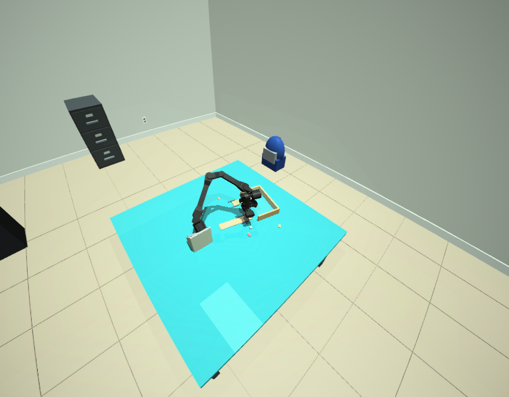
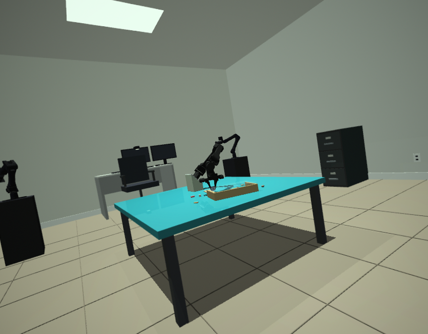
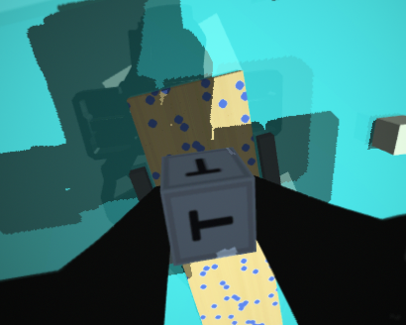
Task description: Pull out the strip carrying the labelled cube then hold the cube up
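My gripper [image 1: 247, 218] [image 2: 212, 186] [image 3: 203, 189]: clenched on the labelled cube, a black side pressing in from left and right in the wrist view.
Labelled cube [image 3: 209, 216]: right here in the middle of the wrist frame, slate grey, a black T on each of the two faces I see.
Dotted strip [image 1: 231, 223] [image 3: 234, 290]: pale wood with blue dots, running behind the cube from the bottom edge up to top centre, its upper part mostly in shadow; whether the cube touches it I can't fairly say from this angle.
Wooden frame [image 1: 268, 215] [image 2: 235, 192]: just right of my gripper in the top view.
White block [image 1: 250, 227] [image 3: 399, 134]: sitting at the right edge of the wrist frame, apart from the strip.
Red piece [image 1: 249, 234] [image 2: 192, 196]: lying on the turquoise table [image 1: 173, 264] [image 2: 171, 212], below my gripper in the top view.
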Available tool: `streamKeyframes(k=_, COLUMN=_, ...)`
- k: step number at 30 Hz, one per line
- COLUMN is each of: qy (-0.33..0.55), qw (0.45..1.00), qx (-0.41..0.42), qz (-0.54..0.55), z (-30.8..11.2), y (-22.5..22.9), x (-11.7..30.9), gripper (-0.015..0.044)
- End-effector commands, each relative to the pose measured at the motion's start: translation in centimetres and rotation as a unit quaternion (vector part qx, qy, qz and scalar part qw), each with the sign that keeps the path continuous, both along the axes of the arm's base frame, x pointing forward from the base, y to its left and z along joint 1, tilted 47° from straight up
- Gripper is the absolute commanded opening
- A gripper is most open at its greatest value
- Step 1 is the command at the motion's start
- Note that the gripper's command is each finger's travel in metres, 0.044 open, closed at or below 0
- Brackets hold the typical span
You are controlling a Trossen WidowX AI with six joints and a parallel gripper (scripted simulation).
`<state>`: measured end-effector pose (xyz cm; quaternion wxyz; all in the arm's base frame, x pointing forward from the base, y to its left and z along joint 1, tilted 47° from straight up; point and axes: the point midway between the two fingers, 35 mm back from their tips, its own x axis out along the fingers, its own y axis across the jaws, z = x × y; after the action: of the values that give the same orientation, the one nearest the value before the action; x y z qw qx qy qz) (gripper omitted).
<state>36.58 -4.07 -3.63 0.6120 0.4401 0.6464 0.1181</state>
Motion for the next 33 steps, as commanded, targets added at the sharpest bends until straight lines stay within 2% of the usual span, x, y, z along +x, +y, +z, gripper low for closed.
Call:
streamKeyframes(k=1, qy=0.002, qw=1.0, qx=-0.001, qz=0.001, z=0.7, y=-0.5, x=-2.0, gripper=0.0)
streamKeyframes(k=17, qy=0.004, qw=1.0, qx=0.001, qz=0.001, z=1.4, y=-0.3, x=-6.5, gripper=0.0)
streamKeyframes(k=25, qy=0.004, qw=1.0, qx=0.0, qz=0.001, z=3.8, y=-2.8, x=-7.0, gripper=0.0)
streamKeyframes(k=33, qy=0.004, qw=1.0, qx=0.0, qz=0.001, z=3.9, y=-2.9, x=-7.0, gripper=0.0)
